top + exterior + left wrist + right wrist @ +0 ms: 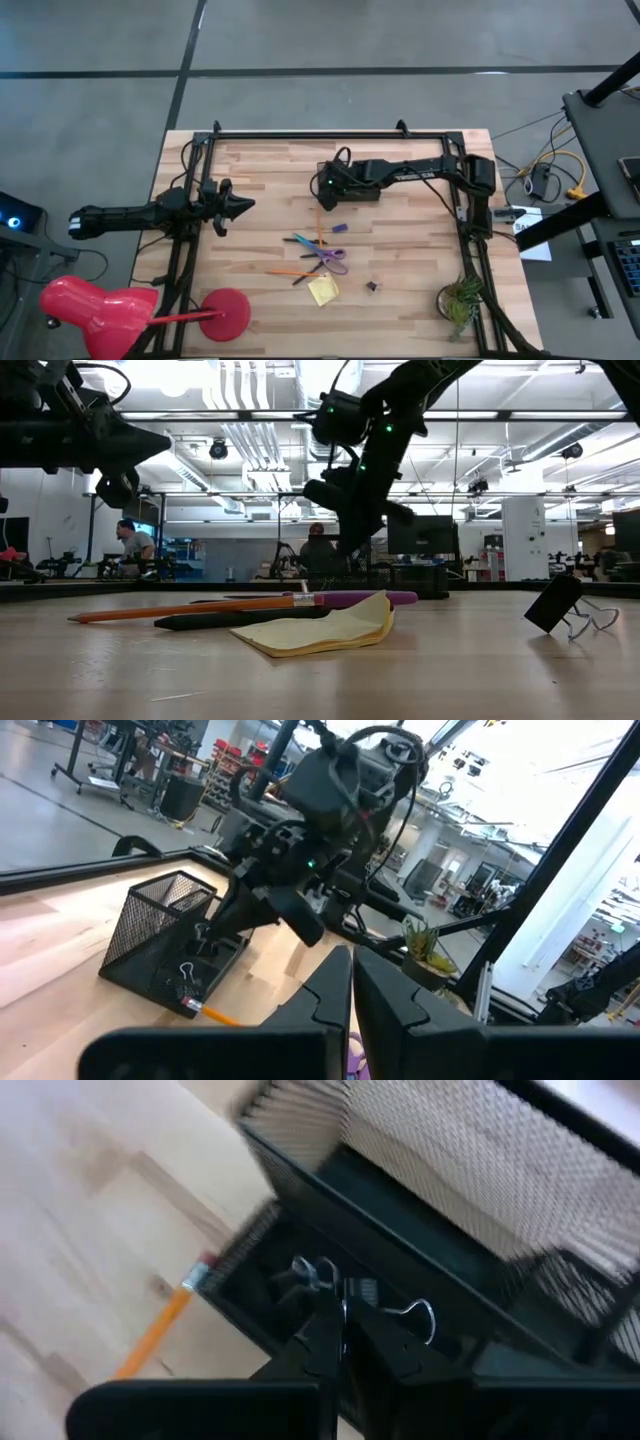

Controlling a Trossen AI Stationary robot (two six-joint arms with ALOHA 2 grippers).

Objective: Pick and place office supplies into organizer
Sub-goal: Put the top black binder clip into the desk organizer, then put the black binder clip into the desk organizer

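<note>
Mostly unfinished. Right gripper point(325, 192) hangs over the organizer point(165, 935) near the table's far middle, fingers almost together and holding a black clip by its wire handle; another wire-handled clip lies in its low front tray, judged already delivered. Left gripper point(240, 207) waits at the left side, fingers closed on nothing. Left on the wood: purple scissors point(333, 260), orange pencil point(190, 609), dark pen point(235, 619), sticky-note pad point(323, 290), one black clip point(555, 603). An orange pencil tip point(160, 1330) lies just beside the organizer.
</note>
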